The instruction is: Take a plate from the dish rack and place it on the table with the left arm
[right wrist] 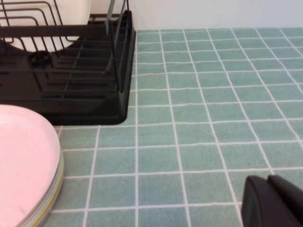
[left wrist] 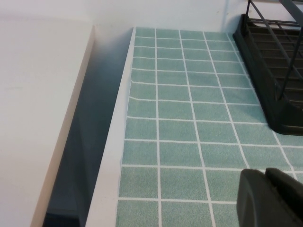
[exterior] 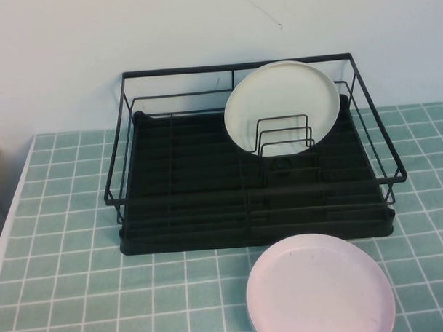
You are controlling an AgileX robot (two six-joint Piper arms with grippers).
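Pink plate (exterior: 320, 288) lies flat on a stack of plates on the table (exterior: 66, 288), near the rack (exterior: 256, 208); left gripper (left wrist: 272, 196) parked left, jaws pressed together, empty; right gripper (right wrist: 274, 201) unclear.

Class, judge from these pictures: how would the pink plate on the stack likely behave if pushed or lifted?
The pink plate lies flat on other plates stacked on the table, so a push would probably slide it, not tip it. Its smooth, glossy face suggests a slippery, rigid thing. The left pincer, shut, and the right pincer both hover well above bare tiles.
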